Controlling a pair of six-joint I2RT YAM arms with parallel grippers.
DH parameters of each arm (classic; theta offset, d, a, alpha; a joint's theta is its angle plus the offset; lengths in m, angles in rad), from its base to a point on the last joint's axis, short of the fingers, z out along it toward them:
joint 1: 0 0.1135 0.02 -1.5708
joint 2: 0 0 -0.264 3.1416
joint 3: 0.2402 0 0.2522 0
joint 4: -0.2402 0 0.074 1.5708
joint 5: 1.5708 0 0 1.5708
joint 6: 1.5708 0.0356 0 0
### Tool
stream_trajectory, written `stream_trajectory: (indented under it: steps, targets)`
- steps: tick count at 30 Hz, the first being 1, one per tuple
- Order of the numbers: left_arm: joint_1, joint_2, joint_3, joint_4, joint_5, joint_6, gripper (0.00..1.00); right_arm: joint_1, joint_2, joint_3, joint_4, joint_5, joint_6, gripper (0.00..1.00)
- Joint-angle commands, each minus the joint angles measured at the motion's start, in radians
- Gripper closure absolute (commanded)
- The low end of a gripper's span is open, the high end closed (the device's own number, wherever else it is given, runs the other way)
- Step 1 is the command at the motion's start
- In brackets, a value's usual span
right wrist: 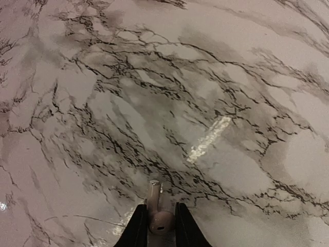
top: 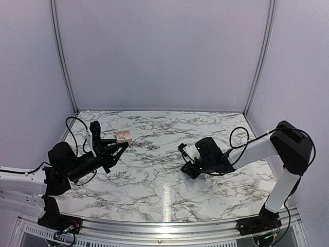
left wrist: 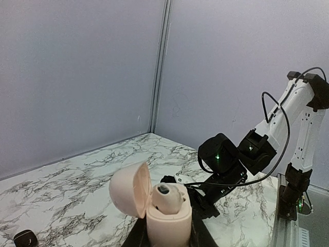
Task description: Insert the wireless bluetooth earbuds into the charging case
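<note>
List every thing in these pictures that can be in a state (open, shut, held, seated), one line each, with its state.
charging case: open, upright, held
earbud in case: appears seated in its socket
second earbud: gripped, outside the case
left gripper: shut on the charging case
right gripper: shut on the second earbud

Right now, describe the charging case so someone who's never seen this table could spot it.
On the marble table, follow the left arm: the left hand grips the case. It's the rounded pinkish-cream shell with its domed lid open, far bulkier than the stemmed earbud in the right hand.
</note>
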Motion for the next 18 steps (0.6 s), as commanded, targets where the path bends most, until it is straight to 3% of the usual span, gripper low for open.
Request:
stream_trajectory:
  steps: [1, 11, 18]
  targets:
    - [0.007, -0.014, 0.019, 0.009, 0.005, 0.006, 1.0, 0.088, 0.06, 0.014, -0.003, -0.011, 0.058, 0.81]
    - [0.009, -0.017, 0.012, 0.009, -0.002, 0.003, 1.0, 0.171, 0.087, 0.01, 0.148, -0.038, 0.084, 0.78]
    - [0.009, -0.028, 0.001, 0.009, -0.008, 0.0, 1.0, 0.172, 0.093, -0.101, 0.332, -0.036, -0.028, 0.61]
